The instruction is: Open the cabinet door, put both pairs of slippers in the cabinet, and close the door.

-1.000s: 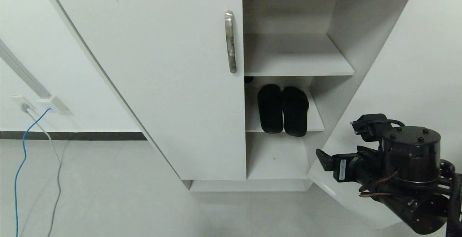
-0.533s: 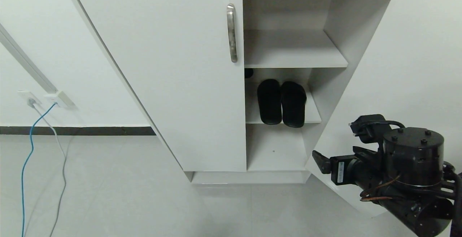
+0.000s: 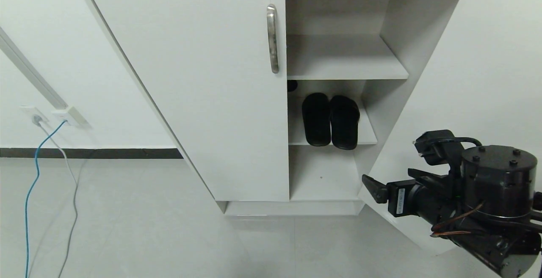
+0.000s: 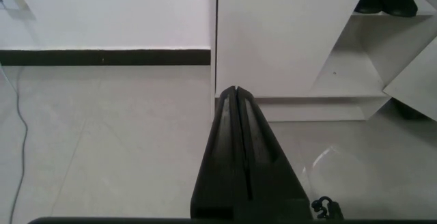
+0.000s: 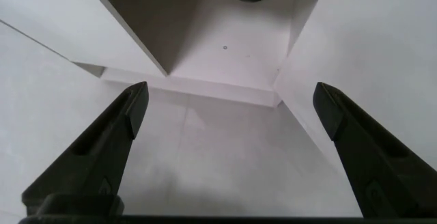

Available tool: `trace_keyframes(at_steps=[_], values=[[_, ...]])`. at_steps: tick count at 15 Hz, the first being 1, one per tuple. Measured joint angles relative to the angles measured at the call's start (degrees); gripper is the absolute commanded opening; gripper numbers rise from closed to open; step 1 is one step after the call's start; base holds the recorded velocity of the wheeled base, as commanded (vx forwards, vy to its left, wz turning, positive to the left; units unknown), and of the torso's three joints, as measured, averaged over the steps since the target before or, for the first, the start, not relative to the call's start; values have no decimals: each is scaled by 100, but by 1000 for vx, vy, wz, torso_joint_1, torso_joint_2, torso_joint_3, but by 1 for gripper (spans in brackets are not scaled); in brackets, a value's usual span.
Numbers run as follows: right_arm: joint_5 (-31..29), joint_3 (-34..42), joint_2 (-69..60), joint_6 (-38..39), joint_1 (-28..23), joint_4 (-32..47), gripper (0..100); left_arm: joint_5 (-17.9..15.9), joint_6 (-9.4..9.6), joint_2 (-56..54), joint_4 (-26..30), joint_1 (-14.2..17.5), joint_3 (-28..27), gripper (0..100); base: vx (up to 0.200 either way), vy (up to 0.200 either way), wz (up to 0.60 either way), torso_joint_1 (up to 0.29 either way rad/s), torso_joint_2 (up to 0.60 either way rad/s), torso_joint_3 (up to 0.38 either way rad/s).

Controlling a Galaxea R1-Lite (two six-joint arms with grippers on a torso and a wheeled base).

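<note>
One pair of slippers lies on the cabinet's middle shelf. Right gripper, jaws wide and empty, sits by the cabinet's open door. Left gripper, jaws together and empty, hangs before the cabinet. Likely step: closing the door. Next move needs contact on the door's outer face.

The head camera looks forward and down at the cabinet and floor from some way back. The left wrist camera, low, looks along the left gripper toward the cabinet's foot. The right wrist camera, nearer, faces the bottom compartment. All three catch the slippers.
</note>
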Motion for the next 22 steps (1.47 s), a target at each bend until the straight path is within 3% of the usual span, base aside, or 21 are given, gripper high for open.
trace_keyframes(at_steps=[3, 11, 14, 17, 22], values=[[34, -85, -83, -27, 11, 11, 100, -11, -2, 0, 2, 0, 0, 0, 0, 0, 0, 0, 0, 0], [149, -702, 542, 2, 176, 49, 100, -23, -16, 0, 7, 2, 0, 0, 0, 200, 0, 4, 1, 2], [151, -694, 304, -9, 319, 536, 100, -28, -16, 0, 2, 0, 0, 0, 0, 200, 0, -2, 2, 1], [151, -686, -61, -9, 606, 998, 100, -1, -30, 0, 5, 0, 0, 0, 0, 0, 0, 0, 0, 0], [149, -622, -265, -9, 746, 1034, 100, -1, -33, 0, 5, 0, 0, 0, 0, 0, 0, 0, 0, 0]])
